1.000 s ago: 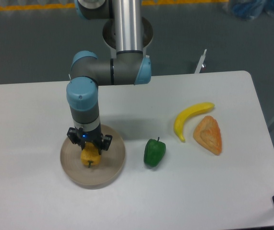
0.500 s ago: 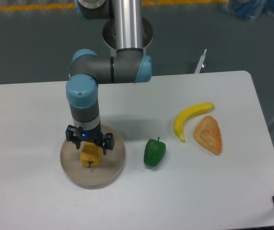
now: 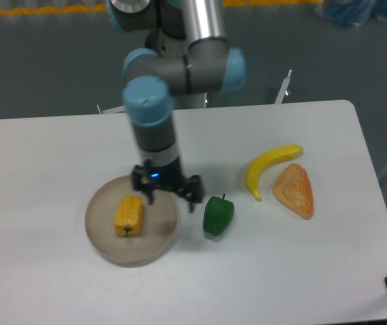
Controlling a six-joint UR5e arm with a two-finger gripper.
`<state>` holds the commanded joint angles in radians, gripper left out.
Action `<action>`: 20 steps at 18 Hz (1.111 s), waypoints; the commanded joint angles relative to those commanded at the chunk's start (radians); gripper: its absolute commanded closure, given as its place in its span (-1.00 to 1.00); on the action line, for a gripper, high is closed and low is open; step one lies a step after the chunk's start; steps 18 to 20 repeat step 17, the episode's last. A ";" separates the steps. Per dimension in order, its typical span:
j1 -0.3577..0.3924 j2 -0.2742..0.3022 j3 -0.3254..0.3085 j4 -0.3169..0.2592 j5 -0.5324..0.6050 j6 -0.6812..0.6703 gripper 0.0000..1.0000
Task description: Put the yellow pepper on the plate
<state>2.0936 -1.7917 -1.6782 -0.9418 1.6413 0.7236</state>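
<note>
On plate [image 3: 105,249]: yellow pepper [image 3: 128,215], left of gripper [image 3: 167,198].

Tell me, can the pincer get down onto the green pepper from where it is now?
Probably yes. The pincer hangs open just beside the green pepper, nothing lies between them, and the pepper's top is uncovered. The plate with the yellow pepper sits on the other side, out of the way.
</note>
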 joint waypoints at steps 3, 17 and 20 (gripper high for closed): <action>0.080 0.002 0.017 -0.009 0.003 0.172 -1.00; 0.198 -0.041 0.078 0.011 0.003 0.393 -1.00; 0.198 -0.041 0.078 0.011 0.003 0.393 -1.00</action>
